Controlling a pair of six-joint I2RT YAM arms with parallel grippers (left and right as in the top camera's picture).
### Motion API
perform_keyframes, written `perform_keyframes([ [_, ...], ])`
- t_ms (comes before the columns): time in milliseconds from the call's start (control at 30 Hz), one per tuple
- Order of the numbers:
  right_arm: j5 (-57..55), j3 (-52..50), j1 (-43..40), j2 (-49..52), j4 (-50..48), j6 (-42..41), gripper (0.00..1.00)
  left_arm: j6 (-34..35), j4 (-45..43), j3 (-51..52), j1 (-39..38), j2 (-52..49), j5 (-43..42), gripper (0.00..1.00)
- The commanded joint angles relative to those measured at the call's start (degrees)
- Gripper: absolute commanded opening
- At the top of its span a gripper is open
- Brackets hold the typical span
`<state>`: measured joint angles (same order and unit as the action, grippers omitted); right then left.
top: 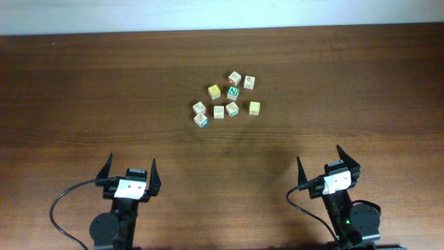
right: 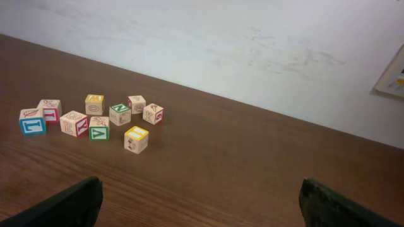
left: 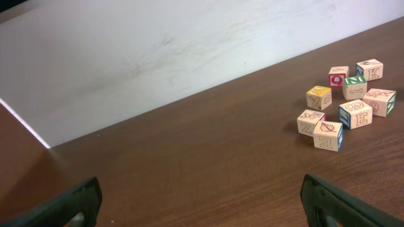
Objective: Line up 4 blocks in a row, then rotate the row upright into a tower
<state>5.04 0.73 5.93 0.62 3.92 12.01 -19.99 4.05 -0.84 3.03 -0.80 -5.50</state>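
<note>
Small pale wooden alphabet cubes with coloured faces [top: 233,91] sit clustered on dark wooden worktop [top: 104,83], well ahead of left end effector [top: 131,163] and right end effector [top: 319,154], both released, empty. Probably light, rigid, smooth: pinch opposite flat faces.

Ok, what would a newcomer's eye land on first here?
The cluster of small alphabet blocks at the far middle of the dark wooden table, with a green N block near its centre. Next, the left end effector and right end effector, both open at the near edge, well short of the blocks and holding nothing.
</note>
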Motion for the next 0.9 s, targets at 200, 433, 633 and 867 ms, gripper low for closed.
perform_keyframes([
  [200,-0.3,-0.4,-0.3,-0.3,0.2,-0.4,0.98,-0.7,0.1,0.3,-0.2,0.5,0.6,0.99],
  [433,-0.3,-0.4,-0.3,-0.3,0.2,-0.5,0.98,-0.7,0.3,0.3,-0.2,0.5,0.9,0.99],
  [633,2.3,-0.4,-0.3,-0.3,0.0,-0.5,0.99,-0.8,0.2,0.3,-0.2,0.5,1.9,0.99],
  [867,2.5,4.2,-0.3,-0.1,0.3,-7.0,0.99,5.7,-10.0,-1.6,-0.2,-0.5,-3.5,0.99],
])
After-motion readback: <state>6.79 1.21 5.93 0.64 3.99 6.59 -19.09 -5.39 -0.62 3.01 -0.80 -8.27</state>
